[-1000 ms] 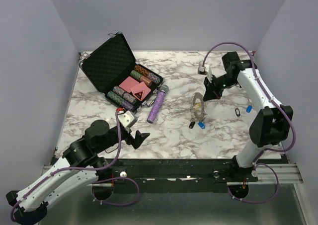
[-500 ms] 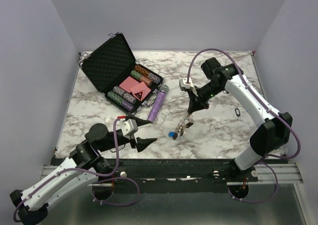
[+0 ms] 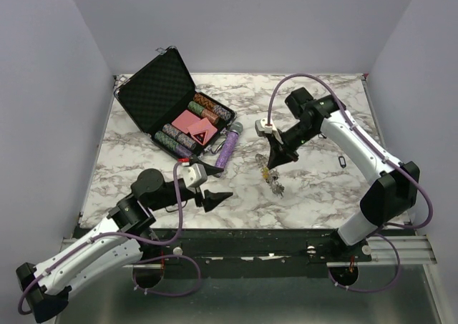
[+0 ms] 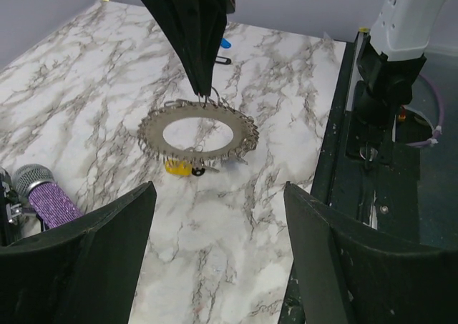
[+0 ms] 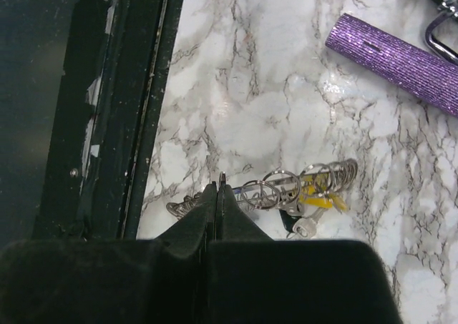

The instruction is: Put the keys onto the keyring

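The keyring (image 3: 270,175) is a silver ring fringed with many small metal rings and a few keys, one with a yellow cap. My right gripper (image 3: 276,158) is shut on its top edge, and it hangs just above the marble near the table's front middle. It shows face-on in the left wrist view (image 4: 243,134) and edge-on in the right wrist view (image 5: 286,192). My left gripper (image 3: 218,195) is open and empty, pointing at the ring from the left, a short way off. Two loose keys, one black (image 3: 341,162) and one blue (image 4: 224,43), lie at the right.
A purple glittery tube (image 3: 225,152) lies left of the keyring. An open black case (image 3: 164,88) with poker chips stands at the back left. The black front rail (image 4: 358,138) runs along the table's near edge.
My right gripper has carried the keyring left and towards the front of the table. My left arm has reached forward and right towards it.
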Action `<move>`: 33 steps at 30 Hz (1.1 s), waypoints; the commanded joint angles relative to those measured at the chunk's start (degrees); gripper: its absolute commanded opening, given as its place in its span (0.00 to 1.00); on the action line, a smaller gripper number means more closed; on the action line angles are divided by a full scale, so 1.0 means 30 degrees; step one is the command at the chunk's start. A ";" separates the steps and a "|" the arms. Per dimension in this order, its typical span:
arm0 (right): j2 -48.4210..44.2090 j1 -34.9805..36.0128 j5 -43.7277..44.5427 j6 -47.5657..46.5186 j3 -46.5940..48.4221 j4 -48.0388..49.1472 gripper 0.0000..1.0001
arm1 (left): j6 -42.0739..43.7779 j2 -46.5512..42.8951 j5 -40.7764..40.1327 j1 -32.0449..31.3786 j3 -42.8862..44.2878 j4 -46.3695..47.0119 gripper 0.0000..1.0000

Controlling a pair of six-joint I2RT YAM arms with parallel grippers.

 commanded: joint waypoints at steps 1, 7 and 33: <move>-0.0895 0.0591 -0.1381 -0.0948 -0.0639 -0.1280 0.01 | -0.0273 0.0255 0.1093 0.0078 -0.0418 0.1924 0.79; -0.0808 0.1060 -0.3110 -0.2121 -0.1225 -0.1662 0.01 | -0.3378 0.2801 0.1628 -0.0359 -0.0888 0.5849 0.66; -0.0837 0.1383 -0.4517 -0.2854 -0.1929 -0.1662 0.01 | 0.0222 0.9601 -0.3709 -0.3819 -0.1768 1.3148 0.34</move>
